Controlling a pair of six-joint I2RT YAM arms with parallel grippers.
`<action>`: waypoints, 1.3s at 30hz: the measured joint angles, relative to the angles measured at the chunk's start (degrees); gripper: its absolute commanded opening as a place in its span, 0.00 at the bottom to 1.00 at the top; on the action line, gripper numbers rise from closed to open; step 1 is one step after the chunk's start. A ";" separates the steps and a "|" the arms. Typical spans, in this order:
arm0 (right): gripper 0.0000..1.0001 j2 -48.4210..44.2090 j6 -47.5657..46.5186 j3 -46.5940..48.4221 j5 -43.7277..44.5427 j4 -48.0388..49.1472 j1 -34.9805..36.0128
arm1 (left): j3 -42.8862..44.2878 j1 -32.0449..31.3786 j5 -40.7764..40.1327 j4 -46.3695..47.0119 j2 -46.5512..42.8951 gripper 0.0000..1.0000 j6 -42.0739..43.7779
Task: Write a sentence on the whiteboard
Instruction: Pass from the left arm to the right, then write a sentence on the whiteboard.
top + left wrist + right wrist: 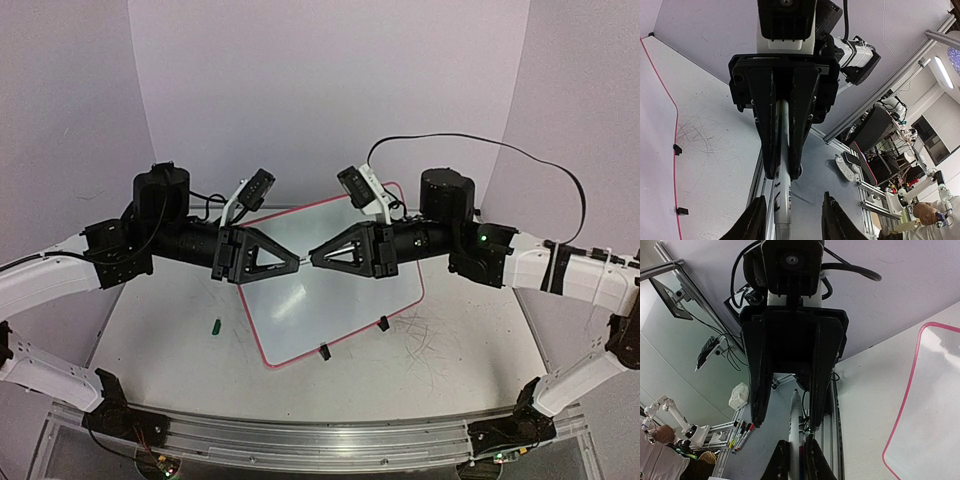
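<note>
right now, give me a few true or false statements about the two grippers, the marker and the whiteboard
1. The right gripper is shut on the marker. True.
2. The left gripper is clamped on the marker too. False: its fingers stand apart on either side of the marker, not touching it.
3. Green writing fills the whiteboard. False: no writing shows on it in the top view.
4. A small green object lies on the table to the left of the whiteboard. True.
5. The two grippers hang far apart at opposite table edges. False: they meet tip to tip above the whiteboard.
</note>
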 measured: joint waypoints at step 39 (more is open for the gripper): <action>0.13 1.98 -3.10 0.75 -2.97 -3.50 -0.26 | 0.55 0.00 0.53 -3.12 3.06 0.00 0.20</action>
